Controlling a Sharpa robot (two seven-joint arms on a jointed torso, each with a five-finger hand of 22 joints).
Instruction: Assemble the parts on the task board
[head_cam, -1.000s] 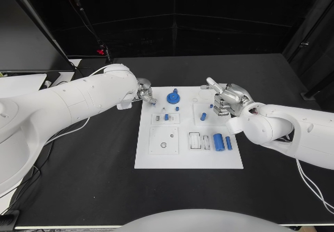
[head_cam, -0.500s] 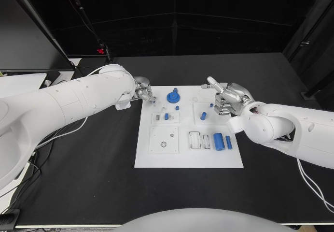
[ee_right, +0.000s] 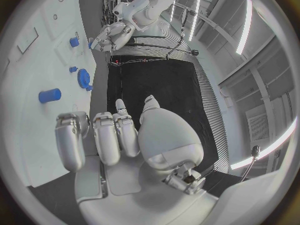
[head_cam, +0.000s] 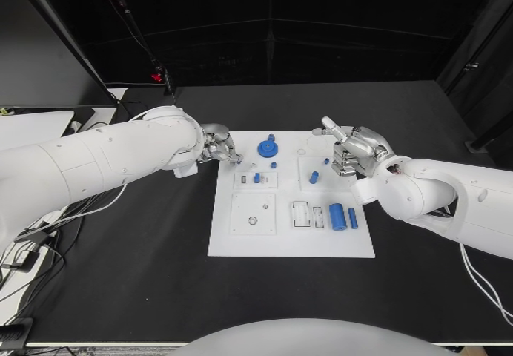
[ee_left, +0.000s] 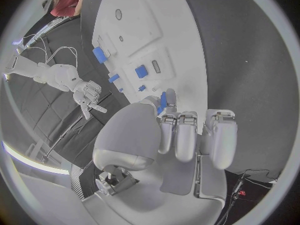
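Both hands sit at the far corners of the task board (head_cam: 288,245), each closed in its own way.

You have the left hand (head_cam: 219,145) at the board's far left corner, its fingers curled around a small blue part (ee_left: 163,101) that it pinches (the left wrist view shows the blue tip between the fingertips). Your right hand (head_cam: 351,150) hangs over the board's far right edge with fingers curled in on nothing, one finger pointing away from you. On the board, the blue gear (head_cam: 267,149) stands at the far middle, a blue peg (head_cam: 313,177) just under the right hand, and two blue cylinders (head_cam: 338,216) lie toward the near right. A small red fitting is on a dark stand at the table's far edge, far left of the board, with white cables (head_cam: 86,211) trailing off the table's left side.
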